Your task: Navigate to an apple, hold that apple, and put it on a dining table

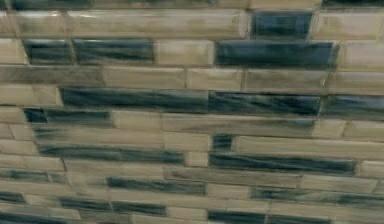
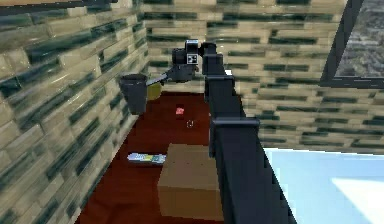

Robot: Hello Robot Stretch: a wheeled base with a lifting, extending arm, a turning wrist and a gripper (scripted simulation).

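two tones of long glossy tile, tan and dark blue-green, cover the wall (image 1: 190,110) in the forward view. in the arm side view, a tapered grey bin (image 2: 133,90) stands on the dark red-brown floor (image 2: 130,185), with a flat pale oblong (image 2: 147,158) lying nearer. the hand (image 2: 168,70) is near the bin; i cannot tell its fingers' state or whether it holds anything. a small red blob (image 2: 179,111), perhaps the apple, lies on the floor, left of the square dark arm (image 2: 235,150).

The arm (image 2: 238,150) is a dark, almost black square bar made of stepped sections, the thickest nearest the camera. At its far end sit two small white squares (image 2: 184,60) with black marks, beside a dark body carrying thin jaws.
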